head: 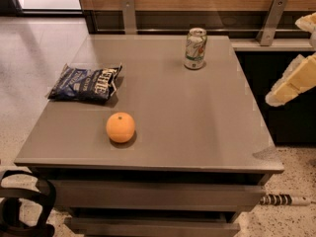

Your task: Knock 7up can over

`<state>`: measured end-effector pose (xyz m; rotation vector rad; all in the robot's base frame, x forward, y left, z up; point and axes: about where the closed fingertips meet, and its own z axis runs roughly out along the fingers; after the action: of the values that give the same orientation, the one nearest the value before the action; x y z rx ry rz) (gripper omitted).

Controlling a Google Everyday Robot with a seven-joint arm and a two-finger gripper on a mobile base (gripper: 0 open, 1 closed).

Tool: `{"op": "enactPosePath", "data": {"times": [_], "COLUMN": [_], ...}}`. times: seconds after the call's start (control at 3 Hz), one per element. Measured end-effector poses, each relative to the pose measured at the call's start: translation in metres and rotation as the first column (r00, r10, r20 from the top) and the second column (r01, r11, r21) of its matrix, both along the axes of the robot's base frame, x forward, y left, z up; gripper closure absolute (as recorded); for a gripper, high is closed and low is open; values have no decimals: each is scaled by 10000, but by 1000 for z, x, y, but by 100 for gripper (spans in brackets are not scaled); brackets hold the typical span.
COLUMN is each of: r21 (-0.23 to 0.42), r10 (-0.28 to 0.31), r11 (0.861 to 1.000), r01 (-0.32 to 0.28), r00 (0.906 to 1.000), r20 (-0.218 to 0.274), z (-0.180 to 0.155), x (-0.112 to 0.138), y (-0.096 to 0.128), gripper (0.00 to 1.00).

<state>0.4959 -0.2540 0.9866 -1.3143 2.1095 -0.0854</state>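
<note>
Right of the grey bench (197, 117) hovers the cream pincer (290, 84), wide open; approach step, I judge; next, shove the upright whitish-silver aluminium 7up can (195, 48).

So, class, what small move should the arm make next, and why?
Probably carry the gripper leftward over the table toward the 7up can: the can stands upright near the far edge, and the gripper hangs beyond the table's right side, not touching it.

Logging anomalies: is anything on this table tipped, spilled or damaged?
Nothing stands out. The 7up can stands upright at the far edge, the chip bag lies flat, the orange looks whole, no spill shows. The gripper hangs beyond the table's right side.
</note>
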Motion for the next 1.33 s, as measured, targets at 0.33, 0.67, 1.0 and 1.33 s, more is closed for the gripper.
{"op": "enactPosePath", "data": {"times": [0.33,0.67,1.0,1.33], "r21": [1445,2801,4289,5499], "r10": [-779,-1048,-899,-728], "r11": [9876,9580,9031,8350], "r01": [617,608,236,-192], "r00": [9909,9838,9868,9867], "r20": [1096,1452,1350,1450], "z": [5,5,-4,-14], "x": [51,98,138,169], "y": [-28,-35,-24,-5], "gripper": [0,0,0,0]}}
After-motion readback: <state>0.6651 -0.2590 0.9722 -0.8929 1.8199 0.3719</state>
